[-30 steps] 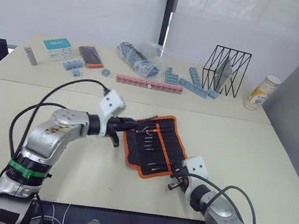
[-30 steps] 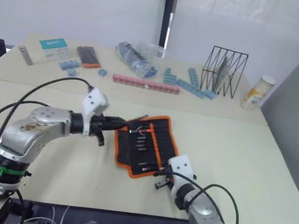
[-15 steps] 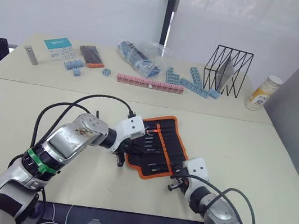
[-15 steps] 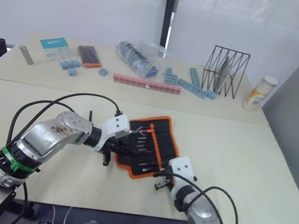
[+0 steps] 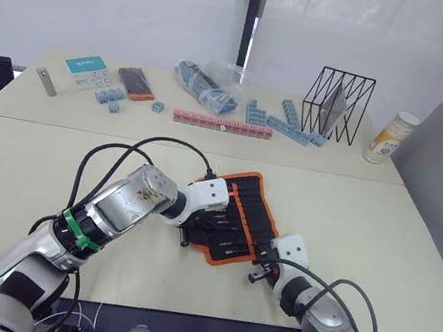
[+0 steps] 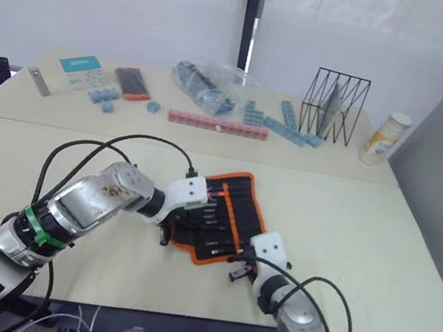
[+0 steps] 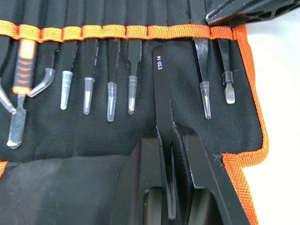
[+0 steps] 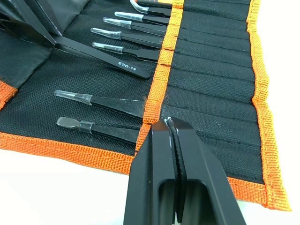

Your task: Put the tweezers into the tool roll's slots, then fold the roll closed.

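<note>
The tool roll (image 5: 234, 217) lies open on the pale surface (image 5: 379, 233), its orange-edged inner face up. The left gripper (image 7: 169, 140) is over the roll's lower flap with its jaws closed narrow on one of the tweezers (image 7: 161, 98), a slim black one marked ESD-14. It is gripped near its pointed end, which runs down between the jaws; its blunt end lies on the black fabric just short of the orange band that edges the slots (image 7: 140, 14), apart from it and not inside any pocket.

Six other black tools with clear tip caps sit in neighbouring slots, four on one side of the held tweezers and two on the other. Further along are an orange-handled tool (image 7: 24, 70) and a bent-tipped one.

The right gripper (image 8: 172, 129) rests at the roll's near edge, jaws shut tight together with nothing between them, their tips touching the orange band beside the last two pocketed tools.

In the head views the left gripper covers part of the roll, and the tools there are too small to tell apart.
</note>
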`<state>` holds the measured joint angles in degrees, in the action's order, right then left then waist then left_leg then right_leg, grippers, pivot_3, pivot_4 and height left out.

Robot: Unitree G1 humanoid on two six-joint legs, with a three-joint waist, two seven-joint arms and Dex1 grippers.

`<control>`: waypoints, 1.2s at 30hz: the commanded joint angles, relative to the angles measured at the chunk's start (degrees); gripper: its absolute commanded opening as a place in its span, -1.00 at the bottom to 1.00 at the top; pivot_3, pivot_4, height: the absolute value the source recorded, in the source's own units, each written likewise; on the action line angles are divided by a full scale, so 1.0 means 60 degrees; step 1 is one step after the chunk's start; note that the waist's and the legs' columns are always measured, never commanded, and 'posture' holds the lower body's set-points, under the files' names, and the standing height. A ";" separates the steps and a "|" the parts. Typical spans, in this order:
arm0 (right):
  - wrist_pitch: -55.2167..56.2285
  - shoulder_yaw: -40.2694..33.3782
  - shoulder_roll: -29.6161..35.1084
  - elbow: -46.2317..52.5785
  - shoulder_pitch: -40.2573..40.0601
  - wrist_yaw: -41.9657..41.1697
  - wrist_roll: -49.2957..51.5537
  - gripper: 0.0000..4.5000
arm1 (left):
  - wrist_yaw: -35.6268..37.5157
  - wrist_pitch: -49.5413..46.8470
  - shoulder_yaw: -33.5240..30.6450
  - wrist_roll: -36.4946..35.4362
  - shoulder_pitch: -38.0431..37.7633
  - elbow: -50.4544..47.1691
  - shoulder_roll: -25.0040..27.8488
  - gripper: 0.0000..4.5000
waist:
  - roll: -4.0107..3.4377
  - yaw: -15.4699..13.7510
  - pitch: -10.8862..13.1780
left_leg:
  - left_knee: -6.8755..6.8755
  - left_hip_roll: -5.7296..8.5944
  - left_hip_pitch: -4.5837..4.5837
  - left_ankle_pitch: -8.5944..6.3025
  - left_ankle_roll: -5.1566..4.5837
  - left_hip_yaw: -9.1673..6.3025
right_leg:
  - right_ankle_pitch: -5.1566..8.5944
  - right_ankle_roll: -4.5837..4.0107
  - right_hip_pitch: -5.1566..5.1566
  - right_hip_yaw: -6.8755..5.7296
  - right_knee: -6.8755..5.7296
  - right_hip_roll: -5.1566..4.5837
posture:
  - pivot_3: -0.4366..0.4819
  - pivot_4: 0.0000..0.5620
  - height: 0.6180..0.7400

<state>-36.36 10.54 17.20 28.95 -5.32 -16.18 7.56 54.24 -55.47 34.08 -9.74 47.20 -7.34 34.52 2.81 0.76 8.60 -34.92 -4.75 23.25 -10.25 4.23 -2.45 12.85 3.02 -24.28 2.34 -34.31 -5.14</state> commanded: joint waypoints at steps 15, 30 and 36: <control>-0.0374 0.0426 -0.0153 -0.0940 -0.0785 0.0140 -0.0224 -1.00 | 0.0292 0.0842 0.0633 0.0998 0.0805 0.1351 -0.1266 -1.00 | 0.0005 -0.0043 -0.0007 | -0.0035 0.0022 -0.0008 0.0000 -0.0001 -0.0041 | 0.0008 0.0009 0.0010 0.0012 -0.0089 0.0003 | -0.05 -0.47 0.69; -0.0542 0.0473 -0.0134 -0.0680 -0.0831 0.0202 -0.0196 -1.00 | -0.0113 0.2675 0.0653 0.2016 0.1258 0.4328 -0.3261 -1.00 | 0.0002 -0.0077 -0.0014 | -0.0055 0.0049 -0.0004 0.0001 -0.0002 -0.0091 | 0.0014 0.0017 0.0031 0.0012 -0.0115 0.0005 | -0.05 -0.47 0.69; -0.0572 0.0493 -0.0133 -0.0580 -0.0961 0.0195 -0.0231 -1.00 | -0.0159 0.3158 0.0461 0.2278 0.1338 0.5084 -0.3823 -1.00 | -0.0006 -0.0213 -0.0030 | -0.0071 0.0057 -0.0011 0.0002 -0.0003 -0.0094 | 0.0019 0.0023 0.0046 0.0013 -0.0108 -0.0002 | -0.05 -0.47 0.69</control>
<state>-35.08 10.45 16.17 29.40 -7.86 -13.83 5.75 54.89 -37.43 36.90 2.38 54.36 21.68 12.95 2.77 -0.52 8.41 -35.37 -4.39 23.19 -10.20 4.14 -3.01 12.96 3.16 -23.99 2.42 -34.94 -5.16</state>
